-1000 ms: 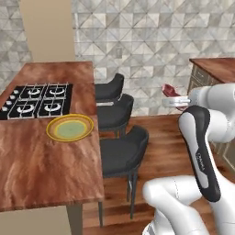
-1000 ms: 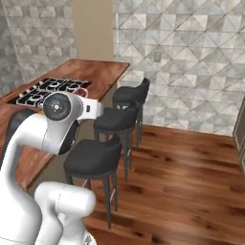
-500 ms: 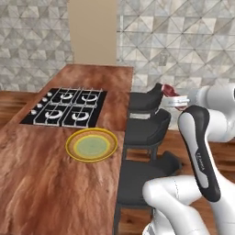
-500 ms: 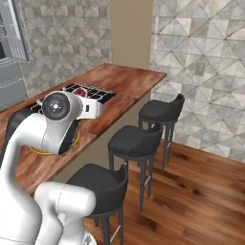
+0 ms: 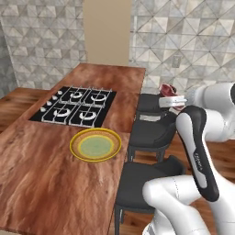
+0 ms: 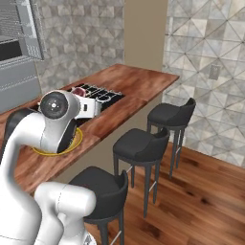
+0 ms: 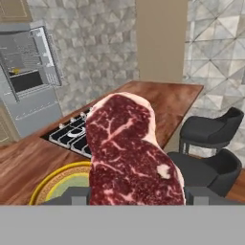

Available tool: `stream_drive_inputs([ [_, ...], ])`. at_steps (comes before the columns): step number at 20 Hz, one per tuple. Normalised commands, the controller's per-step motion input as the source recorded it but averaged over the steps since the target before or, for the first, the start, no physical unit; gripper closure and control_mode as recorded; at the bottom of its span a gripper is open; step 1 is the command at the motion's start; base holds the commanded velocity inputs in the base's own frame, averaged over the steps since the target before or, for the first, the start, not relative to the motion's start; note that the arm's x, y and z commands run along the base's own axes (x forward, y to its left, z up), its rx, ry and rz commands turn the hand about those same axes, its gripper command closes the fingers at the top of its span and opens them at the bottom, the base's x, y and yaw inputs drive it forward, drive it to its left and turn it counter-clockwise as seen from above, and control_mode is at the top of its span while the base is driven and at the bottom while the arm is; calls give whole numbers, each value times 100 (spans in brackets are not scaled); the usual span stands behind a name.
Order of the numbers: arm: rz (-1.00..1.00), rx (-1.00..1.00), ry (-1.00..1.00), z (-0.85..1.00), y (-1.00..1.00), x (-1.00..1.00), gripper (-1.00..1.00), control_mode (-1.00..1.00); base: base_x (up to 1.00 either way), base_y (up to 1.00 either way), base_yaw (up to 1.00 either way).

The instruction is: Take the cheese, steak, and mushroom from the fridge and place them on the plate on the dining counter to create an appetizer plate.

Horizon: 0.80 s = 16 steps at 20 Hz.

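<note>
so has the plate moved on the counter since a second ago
No. The plate sits just in front of the cooktop on the dining counter as before; the whole picture shifted because the base drove.

Grey, triangle-patterned tiles cover the walls (image 5: 41, 41), broken by a plain beige column (image 5: 107, 32) at the top centre of the left base view. Three black bar stools (image 6: 139, 143) stand in a row along the counter's edge on a reddish plank floor (image 6: 191, 201). A wall outlet (image 6: 214, 72) sits at upper right.
</note>
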Motion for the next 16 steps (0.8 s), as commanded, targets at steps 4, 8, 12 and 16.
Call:
stream_drive_inputs([
  [4,18,-1,23,-32,33,25,100,-100,0,0,0],
  [8,21,0,26,-42,33,14,100,-100,0,0,0],
  [12,22,0,21,-61,51,22,100,-100,0,0,0],
  [16,25,0,19,-79,58,38,100,-100,0,0,0],
])
